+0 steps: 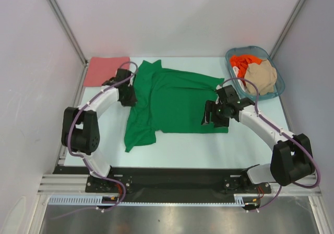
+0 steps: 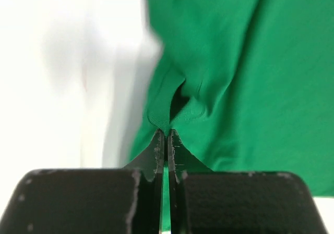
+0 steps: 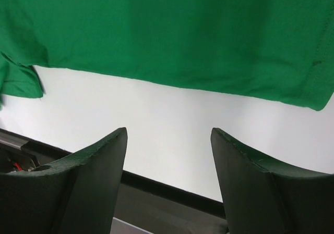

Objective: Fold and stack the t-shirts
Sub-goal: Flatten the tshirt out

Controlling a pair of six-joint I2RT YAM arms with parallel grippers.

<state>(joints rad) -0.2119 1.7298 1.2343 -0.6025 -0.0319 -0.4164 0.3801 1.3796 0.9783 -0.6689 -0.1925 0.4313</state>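
Note:
A bright green t-shirt point(image 1: 175, 101) lies partly folded in the middle of the table. My left gripper point(image 1: 129, 95) is shut on a pinch of the shirt's left edge point(image 2: 166, 124), the cloth puckering up between the closed fingers. My right gripper point(image 1: 214, 115) is open and empty, hovering over the shirt's right side; in the right wrist view the green hem point(image 3: 172, 46) lies beyond the parted fingers point(image 3: 104, 156) over bare table. A salmon-pink shirt point(image 1: 106, 69) lies folded flat at the far left. An orange-red shirt point(image 1: 241, 63) and a beige shirt point(image 1: 261, 76) sit in the basket.
The blue-grey plastic basket point(image 1: 279, 90) stands at the far right corner. White enclosure walls with metal posts close in the table on three sides. The black rail holding the arm bases point(image 1: 172, 177) runs along the near edge.

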